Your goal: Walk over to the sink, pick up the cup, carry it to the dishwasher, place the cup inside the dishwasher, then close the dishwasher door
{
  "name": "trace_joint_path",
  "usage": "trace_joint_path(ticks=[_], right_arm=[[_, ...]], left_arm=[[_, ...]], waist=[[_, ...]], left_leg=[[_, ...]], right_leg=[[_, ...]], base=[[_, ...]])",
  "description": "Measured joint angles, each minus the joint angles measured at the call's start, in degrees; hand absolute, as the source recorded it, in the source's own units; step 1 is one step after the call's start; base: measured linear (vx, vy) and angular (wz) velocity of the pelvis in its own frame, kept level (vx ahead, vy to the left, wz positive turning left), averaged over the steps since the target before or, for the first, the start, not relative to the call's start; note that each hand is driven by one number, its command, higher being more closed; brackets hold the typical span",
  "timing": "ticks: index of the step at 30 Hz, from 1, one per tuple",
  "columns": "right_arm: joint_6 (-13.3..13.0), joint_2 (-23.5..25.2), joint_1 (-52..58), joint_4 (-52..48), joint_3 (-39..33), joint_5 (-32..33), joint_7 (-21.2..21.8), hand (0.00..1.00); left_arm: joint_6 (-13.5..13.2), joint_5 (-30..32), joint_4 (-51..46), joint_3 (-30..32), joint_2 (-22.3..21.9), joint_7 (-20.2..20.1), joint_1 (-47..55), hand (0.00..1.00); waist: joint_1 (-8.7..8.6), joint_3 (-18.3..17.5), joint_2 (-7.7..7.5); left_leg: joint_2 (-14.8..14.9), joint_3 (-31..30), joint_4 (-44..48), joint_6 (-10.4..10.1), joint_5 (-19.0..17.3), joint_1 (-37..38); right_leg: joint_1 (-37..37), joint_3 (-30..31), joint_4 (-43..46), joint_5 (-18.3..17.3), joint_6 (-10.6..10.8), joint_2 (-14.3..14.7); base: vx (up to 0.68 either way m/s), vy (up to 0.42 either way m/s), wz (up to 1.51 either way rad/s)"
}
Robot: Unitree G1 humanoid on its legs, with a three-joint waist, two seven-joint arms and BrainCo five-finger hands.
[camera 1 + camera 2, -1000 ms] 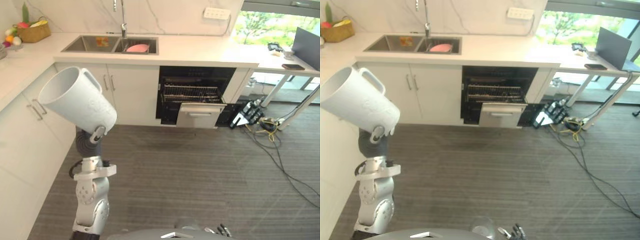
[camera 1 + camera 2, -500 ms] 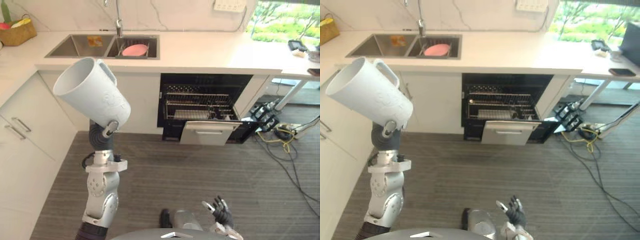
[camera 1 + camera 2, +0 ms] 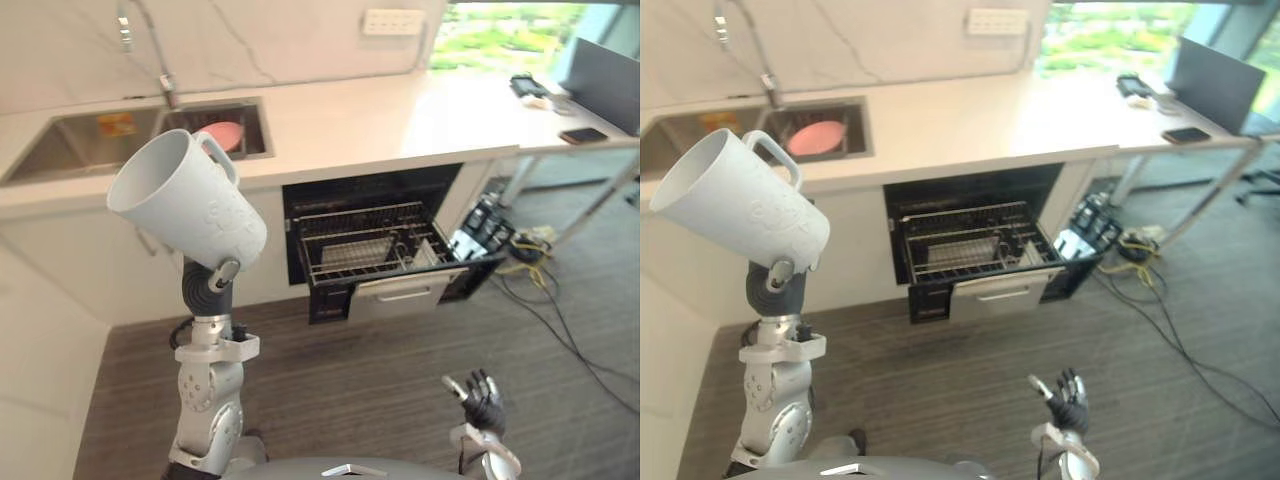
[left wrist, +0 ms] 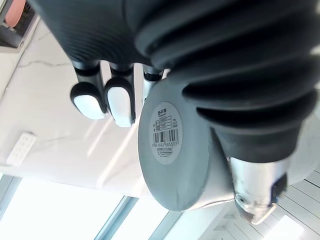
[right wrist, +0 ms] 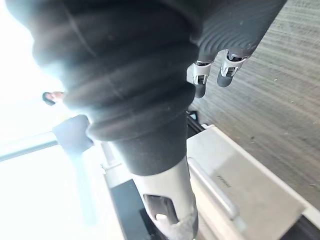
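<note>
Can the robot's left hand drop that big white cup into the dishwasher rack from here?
Probably not yet. The left robot hand holds the cup up high, and a stretch of floor lies between it and the pulled-out dishwasher rack. Nothing blocks the way, though.

Left arm (image 3: 208,392) at lower left of the frame, silver-grey jointed segments with round recessed fasteners, dark ribbed wrist cover (image 3: 203,292) above, right hand (image 3: 483,402) at lower right, dark back, silver fingers (image 5: 228,64) with dark tips
</note>
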Motion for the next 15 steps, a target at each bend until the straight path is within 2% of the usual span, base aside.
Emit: trace_joint_path(ticks=[1,3,4,5,6,7,8,9,10,11,13,14,15], right_arm=[[0.34,0.76,0.70,-2.52,0.77,0.04,-0.24,0.00],[0.48,2.76,3.71,-8.42,1.59,1.00,-1.31,0.00],[0.33,4.63,5.32,-11.44,1.62,1.08,-2.30,0.00],[0.17,5.54,5.68,-12.75,1.71,1.13,-2.40,0.00],[-0.82,6.60,6.36,-13.23,2.12,1.18,-2.09,0.00],[-0.87,6.87,6.43,-12.82,2.13,1.18,-2.07,0.00],[-1.01,6.87,6.43,-12.71,2.14,1.17,-2.09,0.00],[-1.73,6.79,6.10,-13.16,3.00,1.12,-2.09,0.00],[-1.94,6.76,6.07,-13.51,3.35,1.08,-2.11,0.00],[-2.00,6.91,6.21,-16.01,5.01,0.91,-2.19,0.00],[-2.01,7.42,6.28,-19.98,6.92,0.82,-2.15,0.00],[-2.03,7.47,6.28,-22.40,7.83,0.37,-2.09,0.00],[-1.98,6.94,6.16,-24.39,8.19,-0.15,-1.91,0.00]], left_arm=[[-0.18,-0.02,-0.03,-0.08,0.51,-0.27,-0.05,1.00],[-0.82,-0.28,-0.16,-0.51,0.58,-0.88,-1.17,1.00],[-0.90,-1.17,-0.20,-1.17,0.63,-1.12,-1.83,1.00],[-0.99,-1.23,-0.21,-1.64,0.73,-1.08,-2.15,1.00],[-1.31,-0.92,-0.22,-3.14,1.18,-0.15,-3.17,1.00],[-1.35,-0.45,-0.19,-3.67,1.47,0.37,-3.44,1.00],[-1.44,1.44,-0.18,-4.27,1.93,1.94,-4.06,1.00],[-1.61,3.52,-0.19,-4.28,2.00,3.55,-5.23,1.00],[-1.65,4.13,-0.20,-4.24,2.00,4.15,-5.71,1.00],[-1.65,5.59,-0.20,-3.91,2.32,6.19,-7.06,1.00],[-1.38,6.44,-0.16,-3.06,2.74,7.21,-7.41,1.00],[-0.93,6.78,-0.05,-1.90,2.90,7.25,-7.26,1.00],[-0.45,6.76,0.44,-0.72,2.82,7.30,-7.04,1.00]], waist=[[-0.61,-0.22,-1.68],[-0.86,0.01,-3.97],[-0.78,0.53,-4.32],[-0.82,0.77,-4.70],[-1.36,1.39,-5.80],[-1.88,1.40,-5.92],[-2.89,1.10,-5.28],[-3.64,0.71,-4.50],[-3.79,0.60,-4.28],[-4.29,0.61,-3.97],[-4.91,0.53,-3.96],[-4.75,0.40,-4.20],[-4.34,0.52,-3.24]], left_leg=[[-1.25,2.58,2.01,1.44,-2.44,1.02],[-3.10,5.27,4.38,3.12,-6.11,1.72],[-3.92,6.84,4.95,3.89,-8.59,3.36],[-4.39,7.73,4.73,4.32,-9.30,4.76],[-5.29,9.61,4.06,5.36,-10.42,8.06],[-5.39,10.45,3.55,6.19,-10.54,10.00],[-5.24,11.74,1.93,6.12,-10.59,13.03],[-4.82,13.26,0.10,6.04,-10.44,14.56],[-4.69,13.64,-0.47,6.00,-10.41,14.79],[-4.38,15.16,-2.13,5.82,-10.31,15.69],[-4.18,16.84,-3.05,5.23,-10.58,17.17],[-4.29,18.07,-3.15,4.35,-11.29,17.90],[-3.39,17.94,-3.29,4.03,-11.96,18.93]], right_leg=[[0.54,0.93,1.13,-0.99,1.42,-2.10],[-0.38,0.53,5.26,-2.71,3.12,-4.70],[-4.22,0.44,15.20,-3.27,3.98,-5.44],[-7.25,0.28,22.57,-2.67,3.70,-5.99],[-12.27,-1.11,36.55,0.47,2.65,-7.43],[-14.03,-2.75,41.29,1.10,2.12,-8.27],[-16.23,-7.02,45.57,0.97,1.12,-9.80],[-18.14,-9.74,43.85,0.40,0.42,-9.80],[-18.63,-10.42,42.37,0.32,0.57,-9.55],[-18.71,-12.64,35.04,0.25,0.73,-8.37],[-17.27,-15.10,23.79,1.08,0.05,-6.16],[-15.66,-16.91,16.18,4.07,-1.94,-4.71],[-13.11,-18.43,12.38,4.05,-3.51,-3.36]], base=[[0.33,0.434,-1.00],[0.17,0.328,-0.65],[0.13,0.293,-0.66],[0.16,0.246,-0.65],[0.12,0.172,-0.46],[0.21,0.232,-0.51],[0.20,0.212,-0.51],[0.23,0.201,-0.51],[0.19,0.119,-0.57],[0.25,0.072,-0.54],[0.29,0.033,-0.61],[0.29,-0.006,-0.91],[0.27,-0.014,-0.98]])
